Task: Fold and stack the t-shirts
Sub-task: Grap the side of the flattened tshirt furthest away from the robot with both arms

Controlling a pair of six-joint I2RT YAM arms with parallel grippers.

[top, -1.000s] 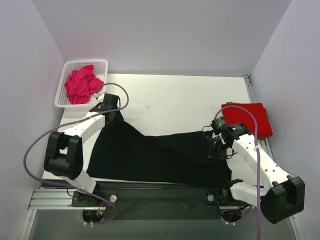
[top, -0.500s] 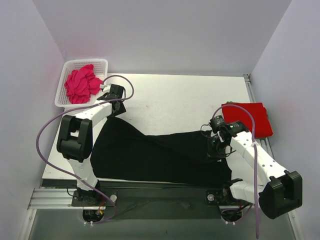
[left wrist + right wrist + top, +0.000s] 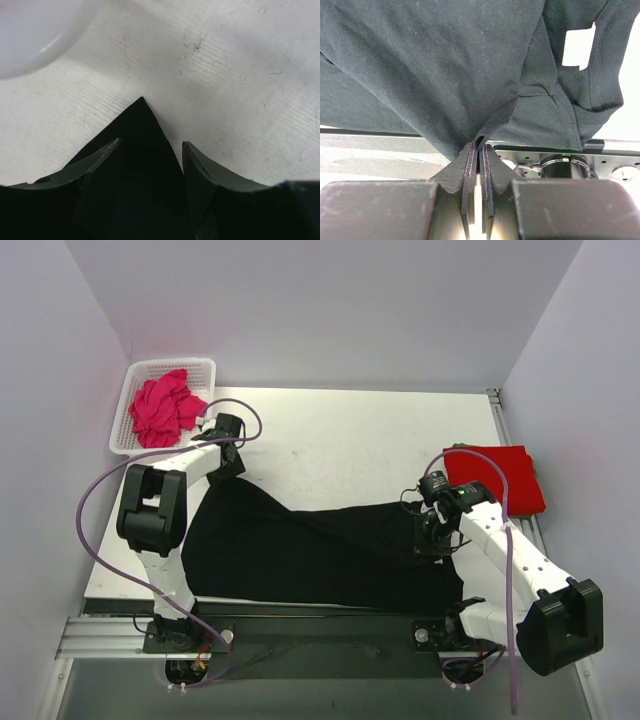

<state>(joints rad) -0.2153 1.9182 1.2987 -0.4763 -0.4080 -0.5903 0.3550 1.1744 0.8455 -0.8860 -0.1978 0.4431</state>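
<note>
White tabletop (image 3: 350,440) carrying all items, seen from above. Black t-shirt (image 3: 300,550), the largest item, lies spread over the near half of the tabletop, reaching from the left arm to the right arm, with its near hem along the tabletop's front edge. Red t-shirt (image 3: 505,475), folded into a flat rectangle, rests at the right edge of the tabletop, apart from the black one. White mesh basket (image 3: 122,415) stands at the far left corner and holds the crumpled magenta-pink t-shirt (image 3: 163,410). Left claw (image 3: 151,142) hangs at the black t-shirt's far left corner, fingers spread moderately wide to either side of the pointed cloth tip; it grips nothing. Right claw (image 3: 479,147) is closed tight on a gathered pinch of the black t-shirt near its right end, cloth fanning out from the pads.
</note>
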